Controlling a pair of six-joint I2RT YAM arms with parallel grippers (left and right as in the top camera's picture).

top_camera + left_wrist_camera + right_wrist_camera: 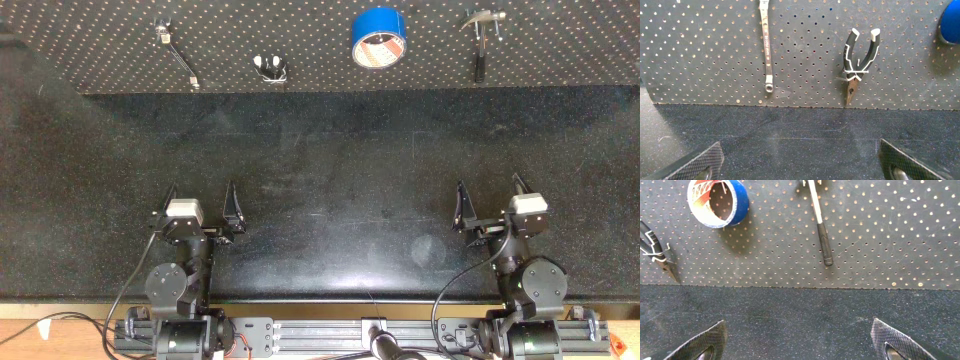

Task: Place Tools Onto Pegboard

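Pegboard (300, 30): wrench (178, 55), pliers (270, 68), tape (379, 38), hammer (480, 45); L end effector (200, 190), R end effector (488, 184) gaping, empty.

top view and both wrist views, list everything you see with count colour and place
wrench: 1, silver, hanging at the pegboard's left end
pliers: 1, black and white handles, hanging nose down, right of the wrench
tape roll: 1, blue, hanging on the pegboard right of the middle
hammer: 1, pale shaft with black grip, hanging head up near the pegboard's right end
pegboard: 1, dark with rows of holes, along the table's far edge
table: 1, black surface, between the pegboard and the arms
left tool: 1, black fingers, open, at the table's near left
right tool: 1, black fingers, open, at the table's near right
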